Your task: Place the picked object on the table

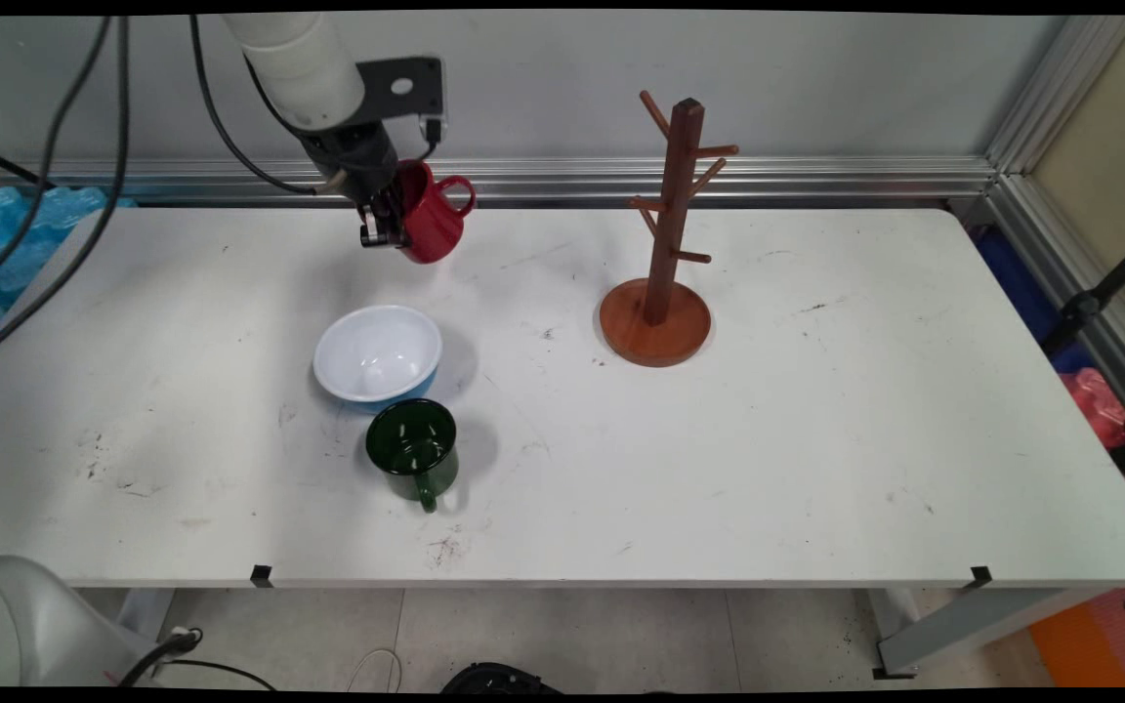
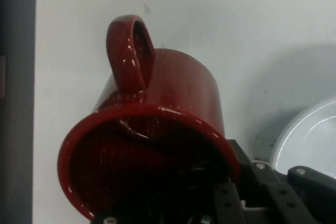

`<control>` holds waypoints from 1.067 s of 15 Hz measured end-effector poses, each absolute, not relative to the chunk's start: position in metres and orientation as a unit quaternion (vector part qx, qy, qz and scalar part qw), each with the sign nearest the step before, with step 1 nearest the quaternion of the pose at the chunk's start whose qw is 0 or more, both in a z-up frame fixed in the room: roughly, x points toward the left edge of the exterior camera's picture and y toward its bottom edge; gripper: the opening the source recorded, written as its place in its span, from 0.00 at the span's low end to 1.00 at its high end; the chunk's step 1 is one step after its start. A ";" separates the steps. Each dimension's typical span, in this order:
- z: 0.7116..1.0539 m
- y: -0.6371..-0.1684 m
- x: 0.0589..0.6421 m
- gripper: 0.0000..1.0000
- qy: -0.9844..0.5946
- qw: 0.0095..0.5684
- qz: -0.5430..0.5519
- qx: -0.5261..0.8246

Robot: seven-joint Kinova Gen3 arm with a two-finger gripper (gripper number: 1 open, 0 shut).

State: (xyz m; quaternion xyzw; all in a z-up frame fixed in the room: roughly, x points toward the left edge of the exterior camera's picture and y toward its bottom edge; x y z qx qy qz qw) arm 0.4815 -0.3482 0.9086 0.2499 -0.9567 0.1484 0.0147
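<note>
Tool [image 1: 389,227] grips red mug [image 1: 431,223] aloft near table's [image 1: 816,439] far edge.

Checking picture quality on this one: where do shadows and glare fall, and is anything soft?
Main view: green mug and bowl cast soft shadows to their right; rack sharp. Hand view: red mug up close, slightly soft, with glints on its rim and handle; its shadow darkens the table near the bowl's edge.

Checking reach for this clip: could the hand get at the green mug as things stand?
Probably not for a grasp: the hand is shut on the red mug, held above the table. The green mug stands uncovered beside the white bowl.
</note>
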 end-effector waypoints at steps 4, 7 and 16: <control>0.883 -0.355 0.477 0.00 -0.962 -0.010 0.136 0.238; 0.866 -0.360 0.473 0.00 -0.964 -0.027 0.128 0.232; 0.838 -0.366 0.466 0.00 -0.967 -0.056 0.117 0.218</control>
